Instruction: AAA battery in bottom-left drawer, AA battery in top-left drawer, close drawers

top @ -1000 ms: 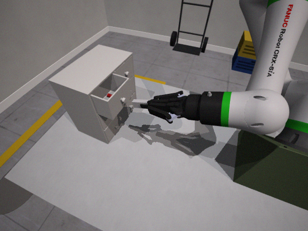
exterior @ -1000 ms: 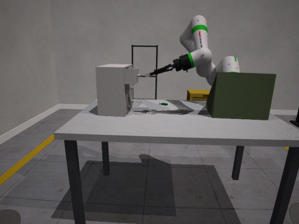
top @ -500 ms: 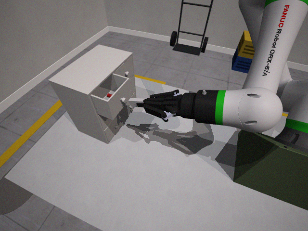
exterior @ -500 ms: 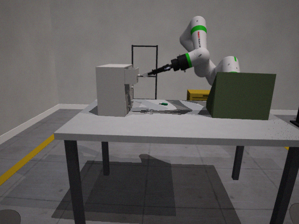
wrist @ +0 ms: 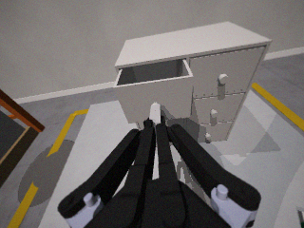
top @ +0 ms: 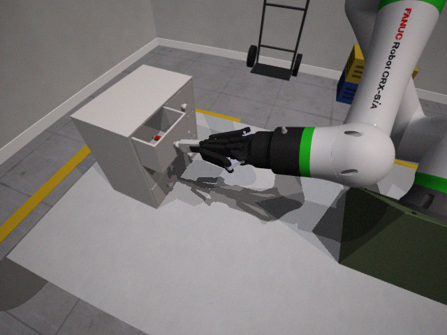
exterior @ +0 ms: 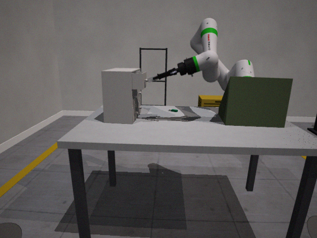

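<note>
The small white chest (top: 133, 122) stands at the table's far left end. Its top-row left drawer (top: 158, 133) is pulled out, and a small red battery (top: 157, 137) lies inside it. My gripper (top: 193, 147) (wrist: 156, 111) is shut and empty, level with that drawer, its tips right at the knob on the drawer's front. It also shows in the exterior view (exterior: 149, 79). A green-and-white battery (exterior: 174, 110) lies on the table to the right of the chest. The left drawers below are hidden behind my fingers in the wrist view.
A large dark green box (top: 390, 238) stands on the table's right side by the robot's base. The right-column drawers (wrist: 218, 95) look pushed in. A hand truck (top: 276, 39) and yellow and blue crates (top: 352, 77) stand on the floor behind.
</note>
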